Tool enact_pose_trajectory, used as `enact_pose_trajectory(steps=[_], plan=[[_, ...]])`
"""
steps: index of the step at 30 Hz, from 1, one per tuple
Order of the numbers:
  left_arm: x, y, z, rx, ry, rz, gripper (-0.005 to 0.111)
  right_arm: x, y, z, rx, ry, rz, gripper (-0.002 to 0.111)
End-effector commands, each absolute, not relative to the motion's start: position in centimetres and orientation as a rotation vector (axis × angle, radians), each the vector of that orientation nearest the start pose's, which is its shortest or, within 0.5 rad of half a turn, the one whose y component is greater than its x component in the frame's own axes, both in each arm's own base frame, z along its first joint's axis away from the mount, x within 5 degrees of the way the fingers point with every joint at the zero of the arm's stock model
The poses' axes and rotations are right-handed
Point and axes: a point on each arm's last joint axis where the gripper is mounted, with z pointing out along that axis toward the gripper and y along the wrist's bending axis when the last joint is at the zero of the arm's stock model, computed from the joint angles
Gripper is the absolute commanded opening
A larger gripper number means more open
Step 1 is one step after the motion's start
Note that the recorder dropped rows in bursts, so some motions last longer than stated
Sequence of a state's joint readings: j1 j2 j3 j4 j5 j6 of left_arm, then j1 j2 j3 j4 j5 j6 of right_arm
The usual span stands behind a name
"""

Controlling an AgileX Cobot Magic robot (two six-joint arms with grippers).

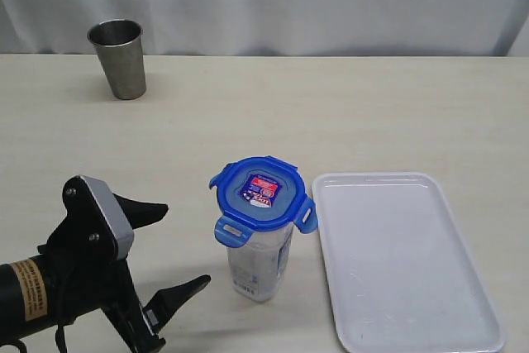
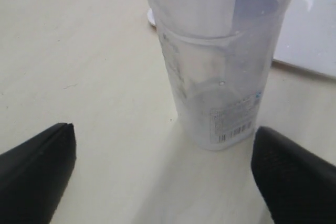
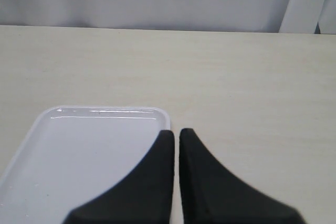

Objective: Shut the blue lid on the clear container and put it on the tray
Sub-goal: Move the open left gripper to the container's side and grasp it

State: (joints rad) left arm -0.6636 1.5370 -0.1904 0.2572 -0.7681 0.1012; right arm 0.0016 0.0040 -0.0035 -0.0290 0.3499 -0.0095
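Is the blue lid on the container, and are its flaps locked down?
On, not locked: the blue lid sits atop the clear container, but its flaps flare outward.

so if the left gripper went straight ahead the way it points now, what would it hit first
Most likely the clear container, low on its side: it stands ahead of the left gripper, roughly in line with the gap between its open jaws. How far off is unclear.
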Motion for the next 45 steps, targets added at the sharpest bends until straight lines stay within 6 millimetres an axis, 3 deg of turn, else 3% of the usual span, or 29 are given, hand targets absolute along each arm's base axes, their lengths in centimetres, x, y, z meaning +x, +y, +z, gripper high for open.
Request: enact_pose_trajectory(steps=[1, 8, 22, 26, 29, 36, 45], plan=[[15.2, -13.7, 12.8, 1.049, 1.85, -0.393, 0.093, 5.3, -0.1, 18.2, -0.031, 1.828, -0.034, 0.004], [15.0, -14.0, 12.9, 1.098, 1.806, -0.414, 0.104, 5.3, -0.1, 18.2, -0.031, 1.828, -0.034, 0.004], [15.4, -13.9, 13.3, 1.036, 1.779, -0.397, 0.105, 5.3, -0.1, 18.2, -0.031, 1.828, -0.034, 0.004], [15.7, -14.3, 14.1, 0.998, 1.7, -0.425, 0.105, 5.3, -0.1, 18.2, -0.031, 1.828, -0.034, 0.004], [16.3, -14.6, 13.3, 1.04, 1.788, -0.399, 0.105, 5.3, -0.1, 18.2, -0.031, 1.828, -0.034, 0.004], [15.6, -15.8, 12.4, 1.201, 1.665, -0.494, 0.105, 5.3, -0.1, 18.2, -0.031, 1.828, -0.034, 0.004], [17.4, -17.3, 11.8, 1.19, 1.657, -0.504, 0.105, 5.3, -0.1, 18.2, -0.031, 1.828, -0.034, 0.004]])
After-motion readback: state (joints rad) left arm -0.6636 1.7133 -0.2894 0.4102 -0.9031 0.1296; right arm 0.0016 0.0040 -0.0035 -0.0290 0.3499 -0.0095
